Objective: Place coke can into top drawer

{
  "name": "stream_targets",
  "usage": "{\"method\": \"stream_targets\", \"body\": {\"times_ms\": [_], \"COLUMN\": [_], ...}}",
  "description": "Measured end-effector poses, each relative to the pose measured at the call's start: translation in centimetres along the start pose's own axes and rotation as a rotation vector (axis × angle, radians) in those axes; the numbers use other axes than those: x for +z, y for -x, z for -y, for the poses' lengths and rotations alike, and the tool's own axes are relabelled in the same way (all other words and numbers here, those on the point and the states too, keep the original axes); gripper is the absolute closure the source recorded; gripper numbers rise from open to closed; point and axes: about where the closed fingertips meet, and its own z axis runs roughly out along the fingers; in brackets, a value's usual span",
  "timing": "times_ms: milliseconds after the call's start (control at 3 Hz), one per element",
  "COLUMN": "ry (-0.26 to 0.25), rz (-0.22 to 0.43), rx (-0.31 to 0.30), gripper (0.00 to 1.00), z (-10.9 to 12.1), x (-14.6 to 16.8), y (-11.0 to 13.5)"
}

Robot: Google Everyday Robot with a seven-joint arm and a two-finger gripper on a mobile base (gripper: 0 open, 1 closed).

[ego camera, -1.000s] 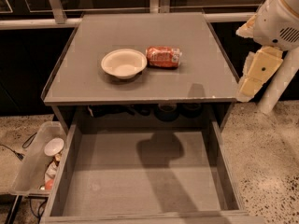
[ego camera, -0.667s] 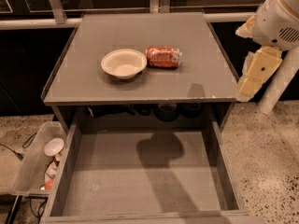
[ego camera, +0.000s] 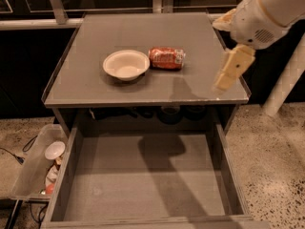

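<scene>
The coke can [ego camera: 167,58] lies on its side on the grey cabinet top [ego camera: 119,87], just right of a cream-white bowl [ego camera: 126,64]. The top drawer [ego camera: 147,175] is pulled open below, with its flat grey floor bare. My gripper [ego camera: 228,75] hangs above the right edge of the cabinet top, to the right of the can and apart from it. It holds nothing that I can see.
A translucent plastic bin [ego camera: 33,168] with small items stands on the floor left of the drawer. A white pole [ego camera: 286,80] rises at the right. A speckled floor surrounds the cabinet. A dark window wall with a rail is behind.
My arm and gripper have moved left, from beside the cabinet to over its right edge. The can, bowl and drawer have not moved.
</scene>
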Motion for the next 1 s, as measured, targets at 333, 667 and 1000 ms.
{"method": "stream_targets", "body": {"times_ms": [333, 667, 1000], "ry": [-0.035, -0.047, -0.059], "rz": [0.110, 0.157, 0.150], "rx": [0.012, 0.017, 0.032], "gripper": [0.00, 0.00, 0.00], "z": [1.3, 2.9, 5.6], "x": [2.8, 5.5, 8.1], "y": [2.2, 3.1, 3.1]}}
